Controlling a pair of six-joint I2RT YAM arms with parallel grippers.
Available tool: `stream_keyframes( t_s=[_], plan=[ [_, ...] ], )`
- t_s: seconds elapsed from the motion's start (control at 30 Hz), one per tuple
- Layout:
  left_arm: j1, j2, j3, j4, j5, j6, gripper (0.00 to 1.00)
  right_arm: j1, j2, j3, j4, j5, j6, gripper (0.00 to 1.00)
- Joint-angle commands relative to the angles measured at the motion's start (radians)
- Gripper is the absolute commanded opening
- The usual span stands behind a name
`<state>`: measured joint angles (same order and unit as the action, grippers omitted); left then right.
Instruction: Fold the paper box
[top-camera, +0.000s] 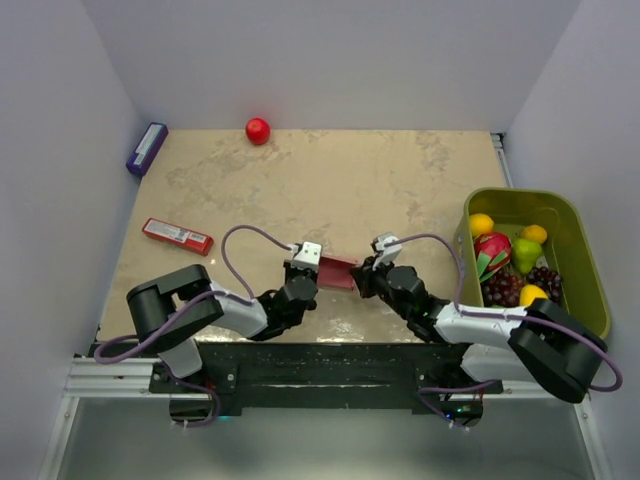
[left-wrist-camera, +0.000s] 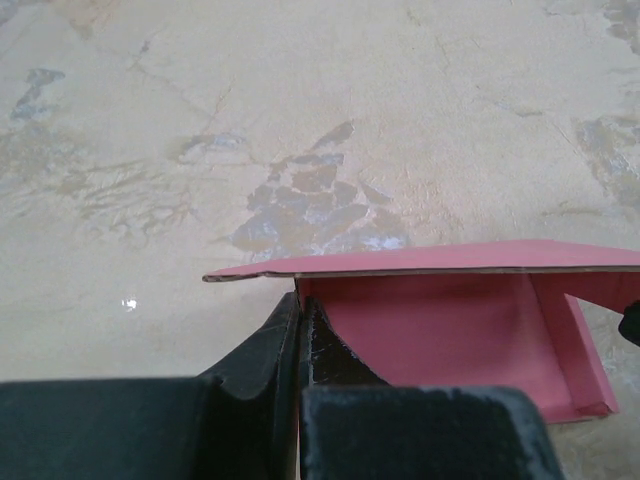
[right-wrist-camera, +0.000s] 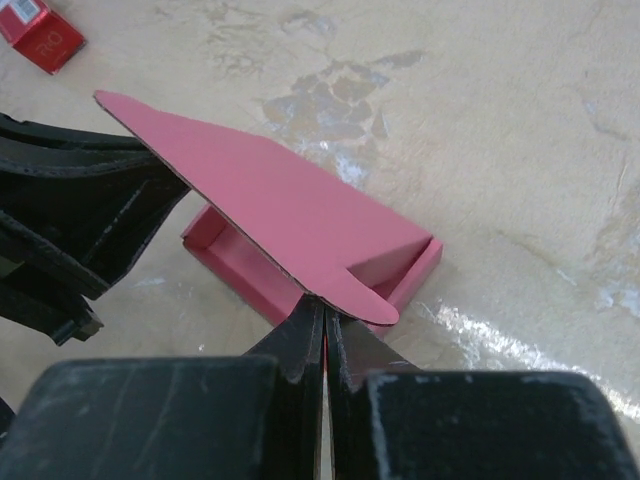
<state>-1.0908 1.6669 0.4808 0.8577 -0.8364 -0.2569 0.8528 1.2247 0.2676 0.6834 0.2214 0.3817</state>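
Observation:
The pink paper box (top-camera: 338, 271) lies half-formed near the table's front edge, between the two arms. In the left wrist view the box (left-wrist-camera: 450, 340) shows raised side walls and a flat lid panel spread over them. My left gripper (left-wrist-camera: 300, 306) is shut on the thin left side wall, at the box's left end (top-camera: 320, 268). From the right wrist camera the box (right-wrist-camera: 270, 190) shows its lid with a rounded tab, and my right gripper (right-wrist-camera: 325, 312) is shut on the card edge just under that tab. The right gripper (top-camera: 362, 276) meets the box's right end.
A narrow red packet (top-camera: 177, 236) lies at the left, with its end also at the right wrist view's top corner (right-wrist-camera: 40, 35). A purple box (top-camera: 146, 148) leans at the far left wall, and a red ball (top-camera: 258, 131) is at the back. A green bin (top-camera: 580, 250) of fruit stands right.

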Motion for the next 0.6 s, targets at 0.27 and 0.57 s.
stream_keyframes(
  t_s=[0.27,0.57],
  plan=[
    [-0.075,0.036,0.012,-0.035,0.218,-0.157,0.0,0.054,0.068,-0.005,-0.064,-0.007,0.103,0.0],
    [-0.038,-0.065,0.013,-0.178,0.242,0.028,0.0,0.055,-0.158,0.107,-0.385,-0.028,0.092,0.37]
  ],
)
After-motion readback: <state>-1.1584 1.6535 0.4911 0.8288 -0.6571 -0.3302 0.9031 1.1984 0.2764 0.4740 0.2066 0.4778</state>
